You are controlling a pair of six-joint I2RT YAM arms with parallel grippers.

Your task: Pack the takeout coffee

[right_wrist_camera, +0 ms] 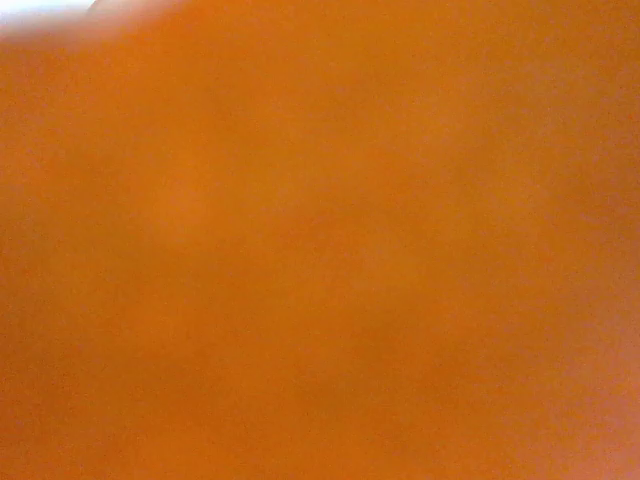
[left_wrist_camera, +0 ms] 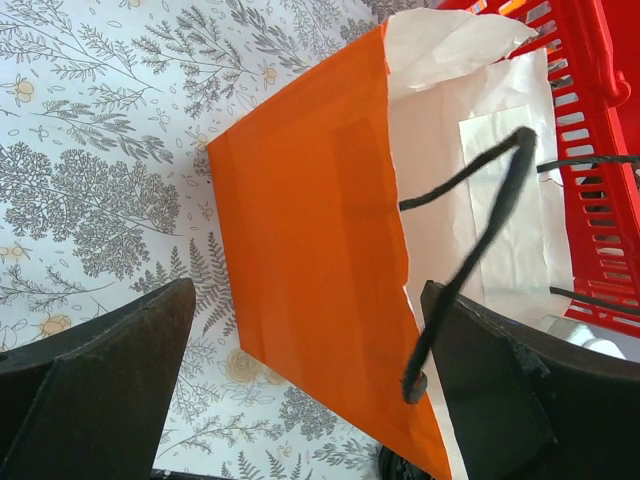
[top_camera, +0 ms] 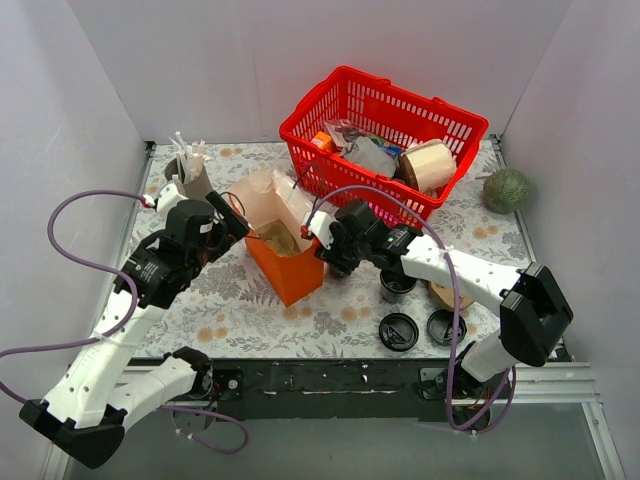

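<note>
An orange paper bag (top_camera: 290,268) with a white inside and black cord handles stands open at the table's middle; it also fills the left wrist view (left_wrist_camera: 310,230). My left gripper (top_camera: 235,215) is open, with its wide jaws (left_wrist_camera: 310,400) astride the bag's near wall and a handle cord. My right gripper (top_camera: 335,250) is pressed to the bag's right side, and its wrist view shows only orange. A small dark round thing (top_camera: 341,268), possibly the takeout coffee, sits at its tip. I cannot tell if it is held.
An open black cup (top_camera: 397,285) stands right of the bag, with two loose black lids (top_camera: 398,331) (top_camera: 445,326) in front of it. A red basket (top_camera: 455,125) with goods stands behind. A green ball (top_camera: 508,189) lies far right. A holder with white sticks (top_camera: 190,165) is at the back left.
</note>
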